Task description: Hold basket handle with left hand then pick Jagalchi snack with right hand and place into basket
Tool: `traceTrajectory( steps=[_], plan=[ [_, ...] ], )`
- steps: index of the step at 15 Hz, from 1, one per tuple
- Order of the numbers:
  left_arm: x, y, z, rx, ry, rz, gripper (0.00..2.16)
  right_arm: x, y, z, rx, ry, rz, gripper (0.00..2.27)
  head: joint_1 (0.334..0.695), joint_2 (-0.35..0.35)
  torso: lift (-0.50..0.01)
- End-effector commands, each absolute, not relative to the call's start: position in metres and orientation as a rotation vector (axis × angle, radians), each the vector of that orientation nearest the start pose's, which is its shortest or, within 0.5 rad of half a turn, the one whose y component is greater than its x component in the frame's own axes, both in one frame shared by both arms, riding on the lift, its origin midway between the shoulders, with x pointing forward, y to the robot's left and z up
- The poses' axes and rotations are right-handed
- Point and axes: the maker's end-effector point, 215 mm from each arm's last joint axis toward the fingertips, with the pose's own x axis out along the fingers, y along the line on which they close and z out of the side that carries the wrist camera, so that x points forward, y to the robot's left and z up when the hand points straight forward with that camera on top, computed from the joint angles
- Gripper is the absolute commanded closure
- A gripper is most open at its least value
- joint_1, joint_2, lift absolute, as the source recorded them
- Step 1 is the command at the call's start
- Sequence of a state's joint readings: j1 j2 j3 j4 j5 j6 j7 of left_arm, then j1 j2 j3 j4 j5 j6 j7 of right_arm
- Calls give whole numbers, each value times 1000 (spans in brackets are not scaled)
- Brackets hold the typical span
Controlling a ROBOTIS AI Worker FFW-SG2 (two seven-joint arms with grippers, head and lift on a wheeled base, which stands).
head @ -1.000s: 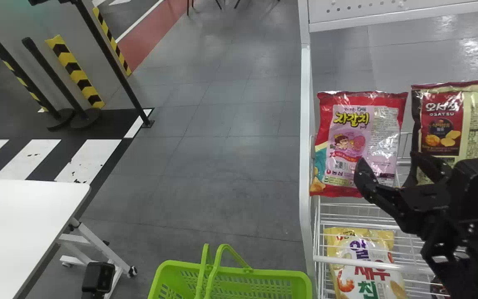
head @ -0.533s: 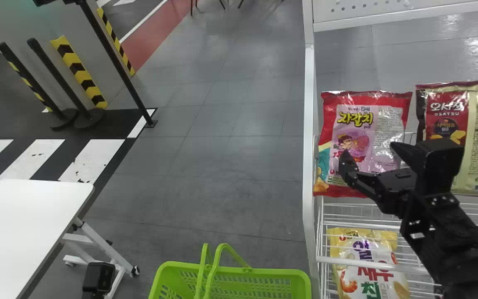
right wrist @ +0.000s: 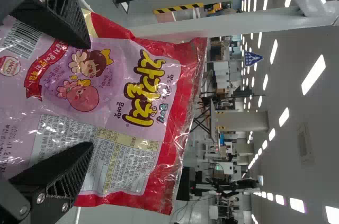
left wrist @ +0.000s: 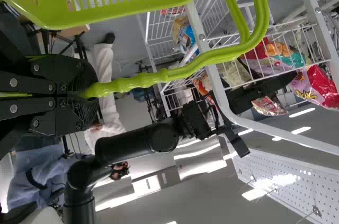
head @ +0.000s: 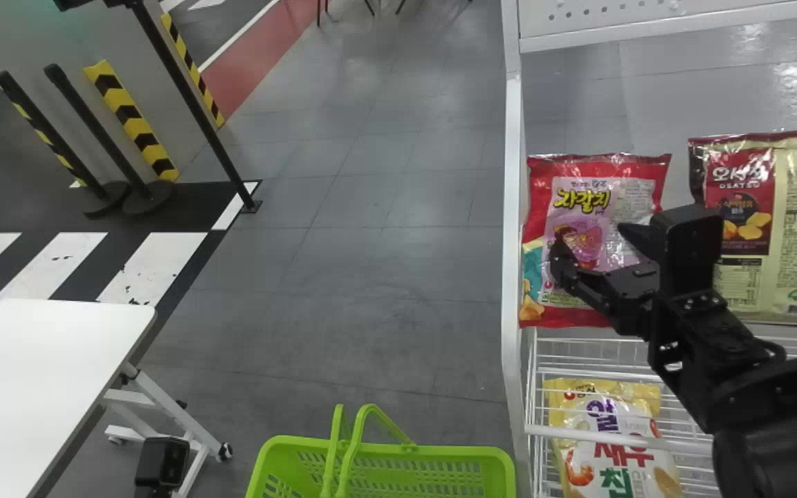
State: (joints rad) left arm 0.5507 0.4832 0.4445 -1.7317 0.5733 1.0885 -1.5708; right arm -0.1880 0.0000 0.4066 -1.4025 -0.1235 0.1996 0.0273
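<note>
In the head view my right gripper (head: 596, 242) stands open in front of the red and pink Jagalchi snack (head: 582, 200), which stands upright on the shelf. The right wrist view has the Jagalchi snack (right wrist: 106, 86) between and just beyond the two spread fingers of my right gripper (right wrist: 91, 97); whether they touch it I cannot tell. The green basket (head: 461, 453) is at the head view's bottom edge. In the left wrist view my left gripper (left wrist: 87, 92) is shut on the basket handle (left wrist: 143, 79), beside the basket's body (left wrist: 79, 20).
A brown and cream snack bag (head: 758, 207) stands right of the Jagalchi snack. Below lies a yellow and white bag (head: 613, 443) behind white shelf wires. The white shelf post (head: 512, 207) runs left of the snacks. A white table (head: 46, 373) is at far left.
My right gripper has moved left, from before the brown and cream bag's edge to the front of the Jagalchi snack. The Jagalchi snack has shifted slightly. The basket stays nearly in place.
</note>
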Motion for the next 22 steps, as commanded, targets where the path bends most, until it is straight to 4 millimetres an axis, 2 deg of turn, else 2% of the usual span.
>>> traceTrajectory(
  steps=[1, 2, 4, 5, 8, 12, 15, 17, 20, 22],
  plan=[
    [208, 287, -411, -1052, 833, -1058, 2148, 595, 8, -399, 2, 245, 437, 613, 695, 350, -9],
    [207, 287, -411, -1051, 834, -1059, 2145, 594, 9, -401, -5, 257, 444, 964, 695, 350, -9],
    [206, 286, -411, -1054, 831, -1060, 2145, 592, 10, -406, -1, 274, 449, 1862, 695, 350, -9],
    [207, 287, -410, -1054, 829, -1059, 2145, 591, 9, -404, 5, 270, 448, 2091, 695, 350, -9],
    [206, 289, -410, -1056, 825, -1052, 2145, 582, 11, -384, 24, 229, 448, 2246, 695, 350, -9],
    [206, 289, -411, -1057, 826, -1051, 2145, 554, 8, -363, 13, 216, 439, 2246, 695, 350, -9],
    [206, 288, -411, -1058, 825, -1051, 2145, 525, -1, -354, -81, 259, 403, 2246, 695, 350, -9],
    [206, 288, -411, -1058, 824, -1051, 2148, 504, -10, -339, -144, 264, 360, 2246, 695, 350, -9],
    [206, 288, -411, -1060, 821, -1051, 2145, 483, -25, -312, -216, 254, 306, 2246, 695, 350, -9],
    [207, 288, -411, -1058, 818, -1052, 2145, 463, -34, -306, -221, 283, 283, 2246, 695, 350, -9]
  ],
)
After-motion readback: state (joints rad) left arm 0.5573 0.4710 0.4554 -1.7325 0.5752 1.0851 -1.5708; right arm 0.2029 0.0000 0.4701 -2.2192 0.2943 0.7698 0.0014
